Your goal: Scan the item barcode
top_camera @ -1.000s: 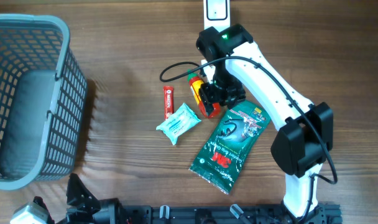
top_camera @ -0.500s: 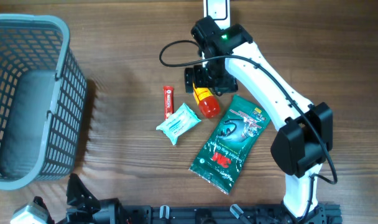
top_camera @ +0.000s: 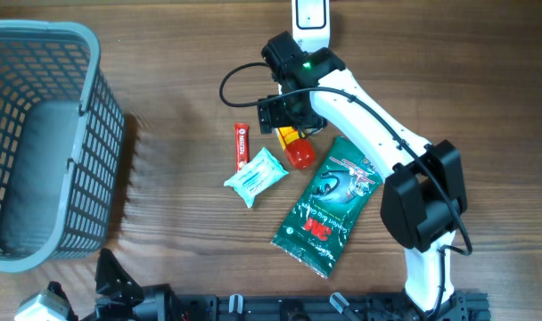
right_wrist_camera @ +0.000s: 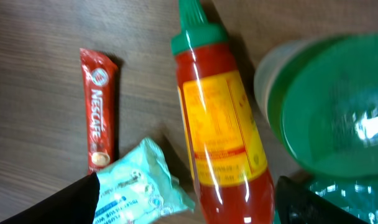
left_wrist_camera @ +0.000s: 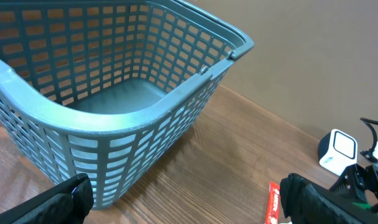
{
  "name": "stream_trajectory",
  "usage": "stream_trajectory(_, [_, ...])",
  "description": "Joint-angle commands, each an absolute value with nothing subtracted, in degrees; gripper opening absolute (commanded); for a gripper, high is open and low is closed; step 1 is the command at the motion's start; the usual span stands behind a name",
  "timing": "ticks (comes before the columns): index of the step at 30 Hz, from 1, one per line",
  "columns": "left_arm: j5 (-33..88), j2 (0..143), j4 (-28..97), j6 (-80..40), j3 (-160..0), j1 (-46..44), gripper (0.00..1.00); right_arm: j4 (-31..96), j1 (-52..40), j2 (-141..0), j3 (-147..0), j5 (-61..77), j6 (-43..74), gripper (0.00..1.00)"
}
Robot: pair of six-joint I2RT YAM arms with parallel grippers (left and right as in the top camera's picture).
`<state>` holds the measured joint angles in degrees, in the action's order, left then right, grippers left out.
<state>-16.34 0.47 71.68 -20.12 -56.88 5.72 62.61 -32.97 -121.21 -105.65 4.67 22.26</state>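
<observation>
— Wooden table (top_camera: 182, 89) is carrying everything, with the basket (top_camera: 106, 152) sitting at its left end. Which arm is standing nearer the bottle (top_camera: 298, 152)?

— The right gripper (right_wrist_camera: 186, 182) is hovering directly over it. The left gripper (left_wrist_camera: 186, 186) is waiting at the near edge by the basket, jaws spread and gripping nothing.

— Is the right one gripping?

— No. Its fingers (right_wrist_camera: 71, 202) are standing wide apart, and the bottle is lying loose on the wood beneath them.

— How is it lying?

— On its side, yellow label facing up. Its long axis is running with the green cap toward the scanner (top_camera: 308, 13) at the far edge and the red base back toward the pouch (top_camera: 329, 209). In the wrist view the base end is showing between the two fingers, so the jaws are straddling it across its width.

— So what is the pick turning on?

— I am judging that it is needing only a straight drop and a squeeze across the body. The wipes (top_camera: 256, 176) are lying just beside the base on its left, with the stick (top_camera: 242, 145) a little beyond, so the finger on that side is risking a snag.

— And the green blur at the right of the wrist view?

— Too close to the lens; I cannot tell what it is.
</observation>
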Motion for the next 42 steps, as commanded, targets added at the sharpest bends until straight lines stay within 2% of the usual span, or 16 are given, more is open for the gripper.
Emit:
stream_trajectory(1, [-15.9,0.3,71.5,-20.4,-57.0,5.5,1.00,60.6,-33.0,-124.3,-105.3,3.5,19.6,0.90])
stream_trajectory(15, [-15.9,0.3,71.5,-20.4,-57.0,5.5,1.00,58.3,-32.9,-125.6,-105.8,3.5,30.2,0.91])
stream_trajectory(17, [-15.9,0.3,71.5,-20.4,-57.0,5.5,1.00,58.3,-32.9,-125.1,-106.0,3.9,31.2,0.97])
stream_trajectory(19, [-15.9,0.3,71.5,-20.4,-57.0,5.5,1.00,58.9,-32.6,-124.6,-106.1,3.9,33.2,0.98])
stream_trajectory(21, [-15.9,0.3,71.5,-20.4,-57.0,5.5,1.00,60.1,-32.2,-124.3,-106.1,3.9,32.8,0.99])
stream_trajectory(25, [-15.9,0.3,71.5,-20.4,-57.0,5.5,1.00,63.9,-32.0,-124.3,-106.0,3.9,24.2,1.00])
stream_trajectory(33, [-15.9,0.3,71.5,-20.4,-57.0,5.5,1.00,58.9,-31.8,-124.3,-98.7,0.9,23.9,1.00])
stream_trajectory(34, [-15.9,0.3,71.5,-20.4,-57.0,5.5,1.00,58.4,-31.8,-124.3,-97.9,1.0,23.9,0.99])
stream_trajectory(40, [-15.9,0.3,71.5,-20.4,-57.0,5.5,1.00,56.6,-31.9,-124.3,-95.9,5.2,19.3,0.77])
stream_trajectory(42, [-15.9,0.3,71.5,-20.4,-57.0,5.5,1.00,56.4,-31.8,-124.3,-95.8,5.2,19.1,0.73])
